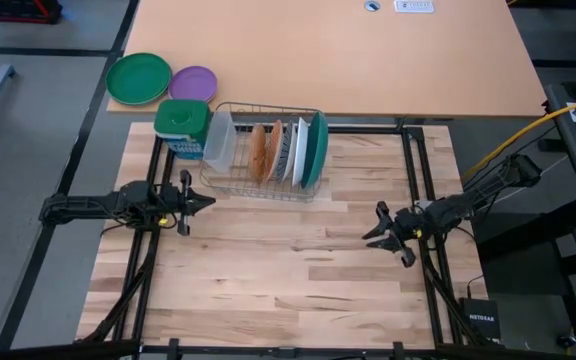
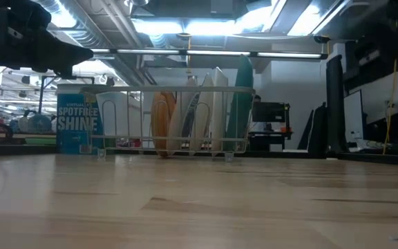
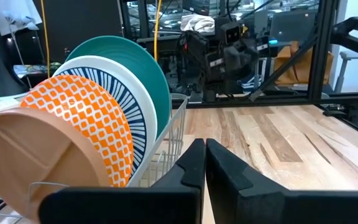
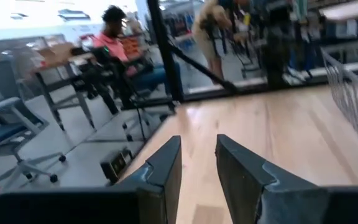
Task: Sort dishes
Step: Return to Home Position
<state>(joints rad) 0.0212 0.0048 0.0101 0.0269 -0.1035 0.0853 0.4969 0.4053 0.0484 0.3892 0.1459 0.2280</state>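
Note:
Five plates stand on edge in a wire dish rack (image 1: 230, 180) at the table's far left: teal (image 1: 316, 150), plain white, white with blue stripes (image 1: 299, 152), orange-red patterned (image 1: 276, 150) and brown divided (image 1: 259, 152). They also show in the left wrist view: teal (image 3: 145, 62), white (image 3: 129, 93), blue-striped, orange-red (image 3: 98, 124), brown (image 3: 23, 162). My left gripper (image 1: 208, 201) is shut and empty just in front of the rack, above the table. My right gripper (image 1: 376, 231) is open and empty over the table's right part.
A green-lidded box (image 1: 182, 128) and a clear container (image 1: 219, 138) stand at the rack's left end. A green plate (image 1: 138, 78) and a purple plate (image 1: 193, 83) lie on the tan desk beyond. One person sits and another stands in the room behind (image 4: 114, 37). Bare wood lies between the grippers.

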